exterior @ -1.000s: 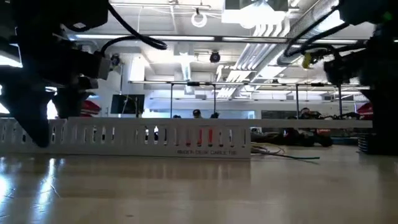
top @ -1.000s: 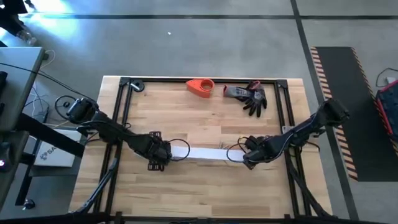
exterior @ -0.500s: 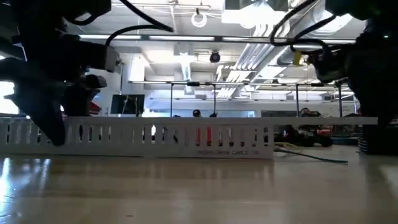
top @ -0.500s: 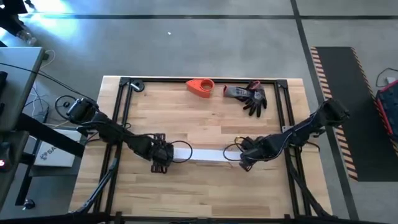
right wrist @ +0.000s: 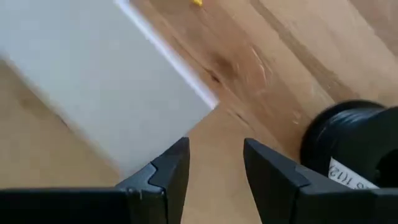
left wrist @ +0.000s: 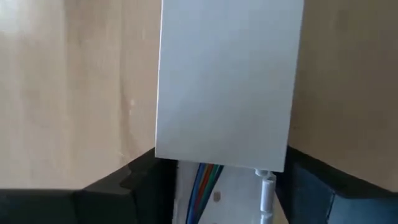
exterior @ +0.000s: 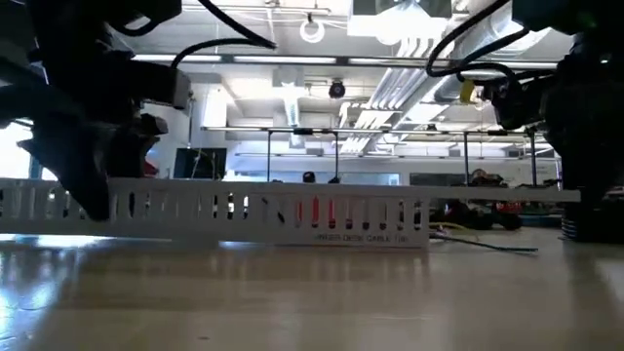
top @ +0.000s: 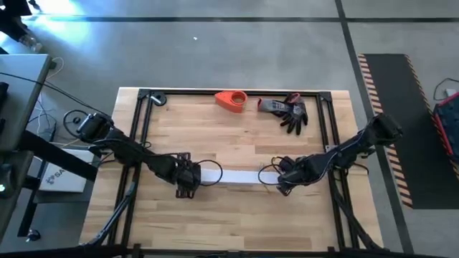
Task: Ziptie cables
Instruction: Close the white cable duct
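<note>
Lifting white channel [top: 231, 177] by one end: left gripper [top: 188, 179] jaws pinching it, right gripper [top: 285, 176] jaws spread beside; keeping cables [left wrist: 205, 177] seated inside.

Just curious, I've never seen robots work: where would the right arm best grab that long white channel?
Probably at its right end, jaws coming down from above across the narrow width. The white channel lies lengthwise between the arms and looks slim enough to span. The left gripper clamps its left end, and the open right gripper sits by the right end.
</note>
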